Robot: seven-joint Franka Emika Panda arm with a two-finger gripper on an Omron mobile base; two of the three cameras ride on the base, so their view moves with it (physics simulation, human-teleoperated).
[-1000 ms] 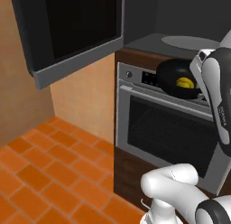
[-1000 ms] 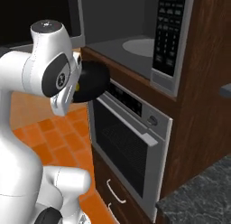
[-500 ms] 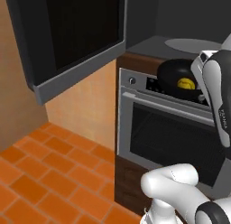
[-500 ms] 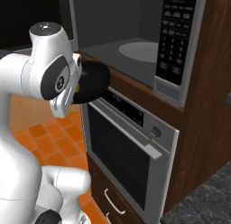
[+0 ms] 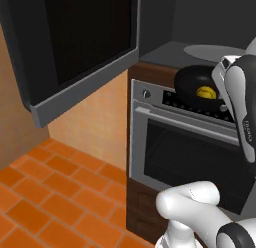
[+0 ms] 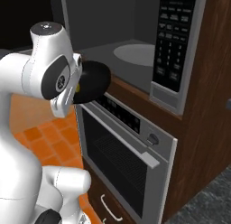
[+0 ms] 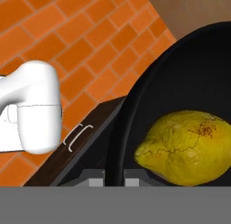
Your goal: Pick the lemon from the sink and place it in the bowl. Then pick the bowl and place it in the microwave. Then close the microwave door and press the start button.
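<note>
My gripper (image 7: pixel 114 181) is shut on the rim of the glossy black bowl (image 7: pixel 189 69), which passes between the two fingertips. The yellow lemon (image 7: pixel 185 148) lies inside the bowl. I hold the bowl (image 5: pixel 196 82) with the lemon (image 5: pixel 206 93) in the air, level with the top of the oven and just below the microwave's opening. From the right, the bowl (image 6: pixel 94 81) sits beside my wrist. The microwave (image 6: pixel 113 33) stands open, with its pale turntable (image 6: pixel 134 53) bare. Its door (image 5: pixel 75 47) is swung out to the left. The sink is out of view.
The steel oven (image 5: pixel 185 152) with its bar handle (image 6: pixel 124 139) fills the wall below the microwave. The dark control panel (image 6: pixel 173 42) is at the microwave's right. Orange tile floor (image 5: pixel 45 192) lies to the left, and a drawer with a handle (image 6: pixel 110 209) sits below the oven.
Both base views have shifted and the microwave looms a little larger, so the camera has moved nearer. The bowl with the lemon stays in my grip.
</note>
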